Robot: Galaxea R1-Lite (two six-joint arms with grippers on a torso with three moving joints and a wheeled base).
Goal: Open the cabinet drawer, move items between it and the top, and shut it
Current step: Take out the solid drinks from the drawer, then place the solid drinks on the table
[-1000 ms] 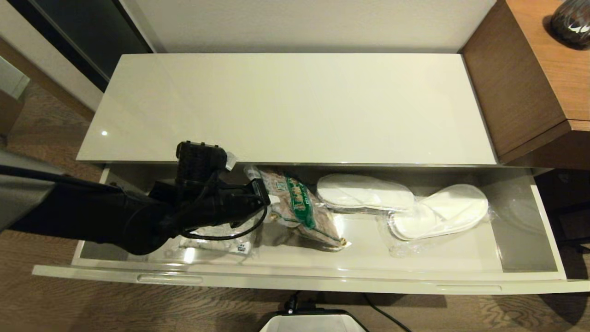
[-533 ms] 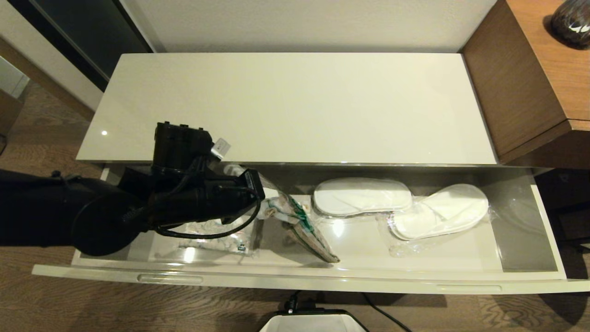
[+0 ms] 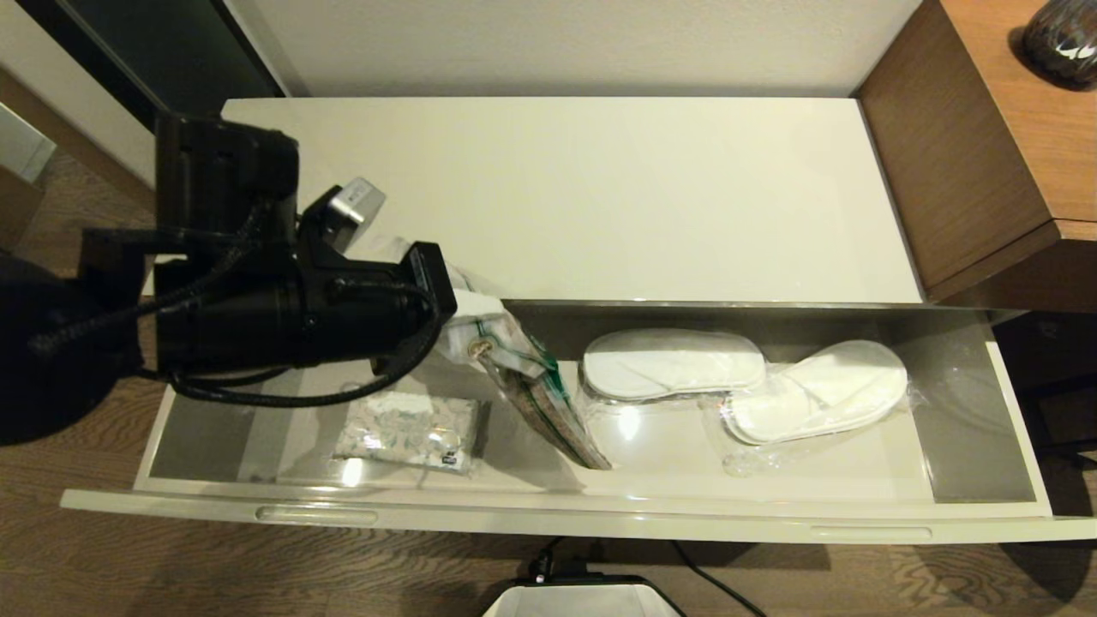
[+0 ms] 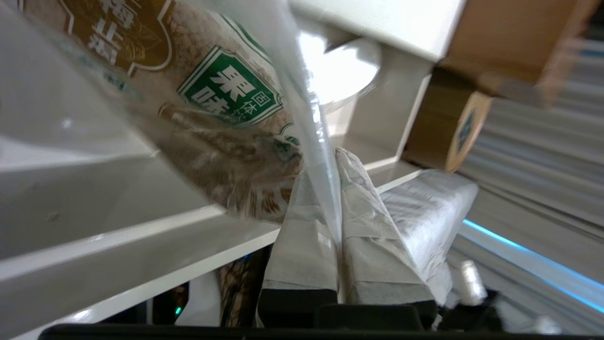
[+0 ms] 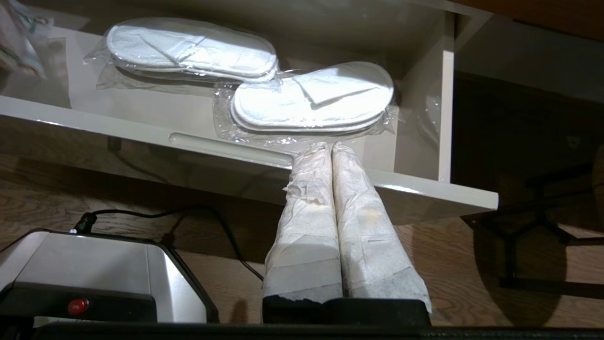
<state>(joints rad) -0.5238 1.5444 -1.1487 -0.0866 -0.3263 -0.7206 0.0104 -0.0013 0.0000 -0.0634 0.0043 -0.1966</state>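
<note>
Snack bag [image 3: 527,386] is now lifted out of the cabinet drawer [image 3: 548,514]: 1 s ago it was already in the grip, low in the drawer, half a second ago it was tipped up, now it hangs from the left gripper [image 3: 458,313] with only its lower corner near the floor. In the head view the left gripper has been raised toward 10 o'clock, up to the front edge of the top [image 3: 600,188]. Fingers [image 4: 302,236] are clamped tight on the bag's clear edge seam, pinch seen in the left wrist view. Read as: pick done, transfer to the top in progress, placement not yet made. Bag swings loose under the grip, so some sway is likely at set-down.

Tissue pack [image 3: 410,431], hidden under the arm a second ago, is now exposed at 7 o'clock in the drawer.

Right gripper [image 5: 332,156] is parked low in front of the drawer's right end, fingers pressed together, nothing held.

Count:
- 1 snack bag, in the grip, over drawer centre-left
- 1 tissue pack, drawer floor
- 2 wrapped packs of slippers [image 3: 746,386], drawer at 3 o'clock, edges overlapping
- 0 items seen on the top
- 2 slot handles on the drawer front
</note>
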